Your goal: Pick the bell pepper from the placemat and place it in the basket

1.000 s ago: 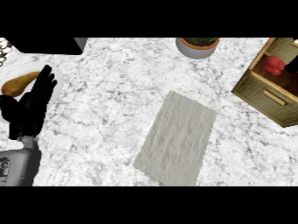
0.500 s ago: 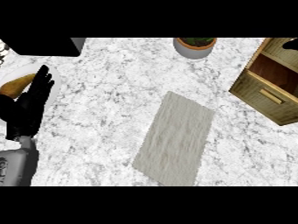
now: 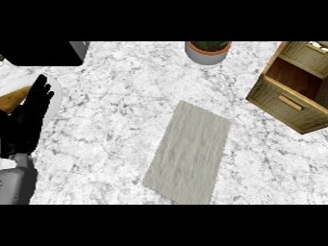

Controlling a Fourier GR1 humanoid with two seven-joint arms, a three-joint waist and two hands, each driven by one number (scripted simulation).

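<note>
The grey placemat point(image 3: 189, 151) lies in the middle of the counter with nothing on it. At the right stands the wooden basket point(image 3: 288, 102), tilted in the view, and its interior looks dark and brown. No bell pepper shows anywhere. My left hand point(image 3: 17, 126) rests open at the left edge, fingers up, over a white plate point(image 3: 55, 91). My right hand is out of view.
A brown, potato-like item point(image 3: 8, 100) lies on the plate, partly behind my left hand. A potted plant point(image 3: 208, 52) stands at the back centre. A black block point(image 3: 42, 53) fills the back left corner.
One second ago a red object and a dark hand showed at the basket. The hand drew off past the top right, and the red object no longer shows. My left hand stayed put.
</note>
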